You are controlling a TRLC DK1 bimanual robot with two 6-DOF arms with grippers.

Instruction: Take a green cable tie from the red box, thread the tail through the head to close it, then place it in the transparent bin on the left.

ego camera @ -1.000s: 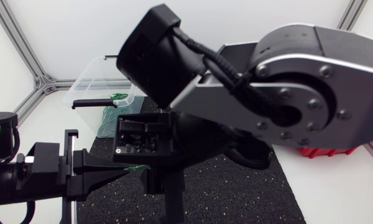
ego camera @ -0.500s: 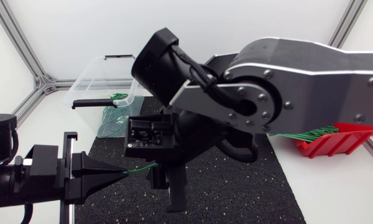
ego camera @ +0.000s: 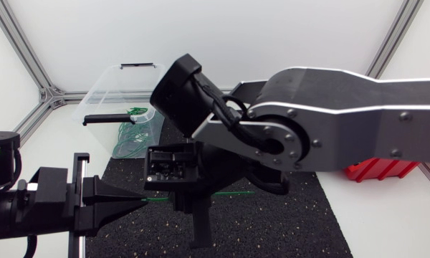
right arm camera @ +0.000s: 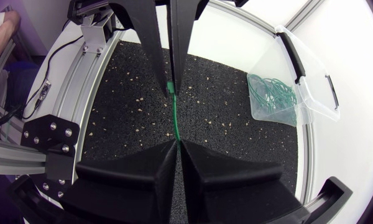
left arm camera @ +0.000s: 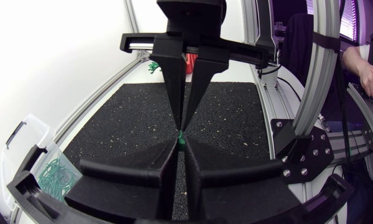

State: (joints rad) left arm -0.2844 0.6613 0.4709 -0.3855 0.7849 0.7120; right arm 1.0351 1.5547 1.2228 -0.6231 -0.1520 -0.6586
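Both arms meet over the black mat (ego camera: 272, 222) mid-desk (ego camera: 390, 218). Left end effector (left arm camera: 180, 144): fingers pressed together, pinching one end of the green cable tie (right arm camera: 175, 115) right at the tips. Only a small green bit shows there in left wrist view. Right end effector (right arm camera: 176, 144): also pressed together, pinching the tie further along. In right wrist view the strand runs straight from its tips across the gap to the left tips ahead, the two end effectors pointing at each other. Head view: left arm comes in from approx 8 o'clock, right arm from 3 o'clock, w/ its big link crossing over the mat. The tie lies roughly level over the mat, w/ a free length sticking out toward 3 o'clock past the right end effector. No loop visible. Transparent bin (ego camera: 107, 93) sits at 10 o'clock on the mat's back left corner, w/ a heap of green ties (ego camera: 131, 140) inside. Red box (ego camera: 380, 170) at 3 o'clock, mostly hidden behind the right arm.
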